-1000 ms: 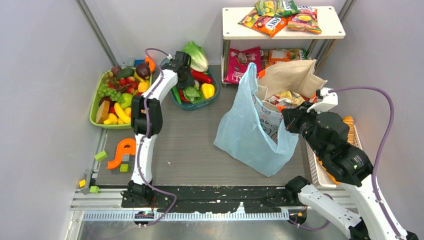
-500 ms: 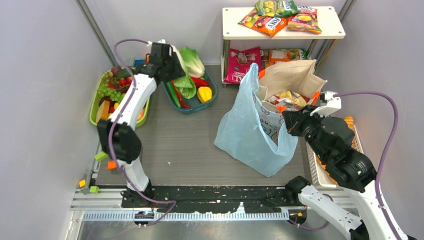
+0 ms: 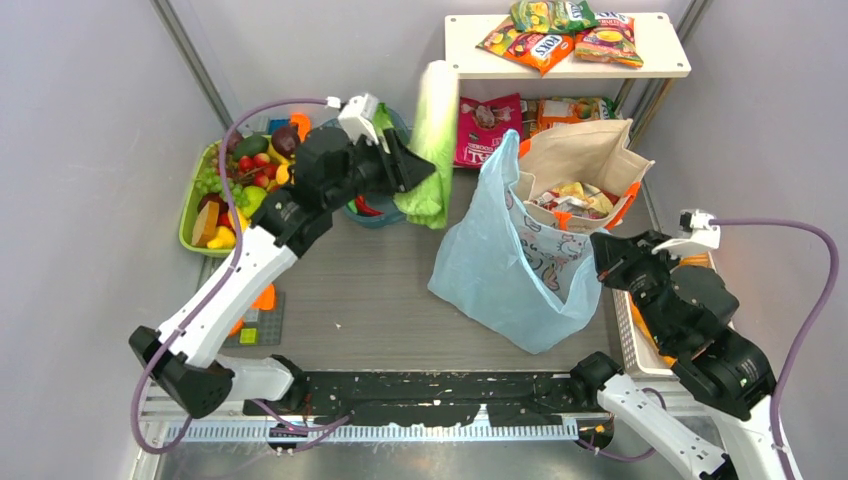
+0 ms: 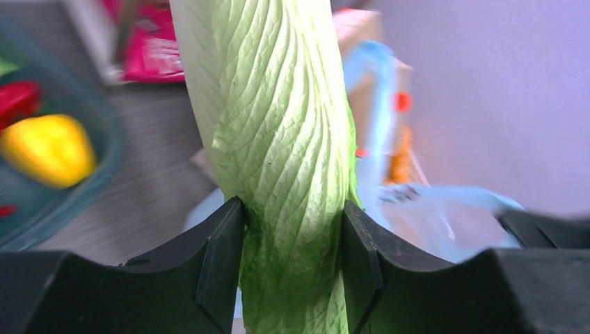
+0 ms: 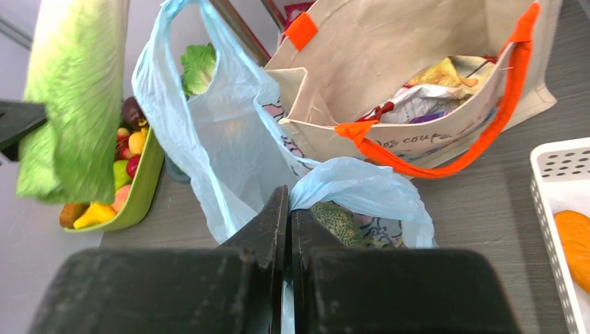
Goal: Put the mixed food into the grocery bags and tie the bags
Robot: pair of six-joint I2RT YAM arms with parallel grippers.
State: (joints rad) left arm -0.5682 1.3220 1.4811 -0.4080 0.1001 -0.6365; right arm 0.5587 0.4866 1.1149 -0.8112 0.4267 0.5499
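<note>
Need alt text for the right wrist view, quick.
The right tool pinches the edge of the light-blue plastic bag, jaws shut. Behind it stands the open canvas tote holding snack packets; a pale-green cabbage hangs at upper left.

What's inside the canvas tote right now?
Crumpled snack packets: yellow, silver, a bit of purple and red, lying in the tote. Its front wall covers the lower layer, so the count and anything underneath can't be told.

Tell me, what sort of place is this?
Likely a robot test cell staged as a grocery corner: bare grey walls box in the table, toy fruit fills a green tray, snack packets lie on a white shelf.
</note>
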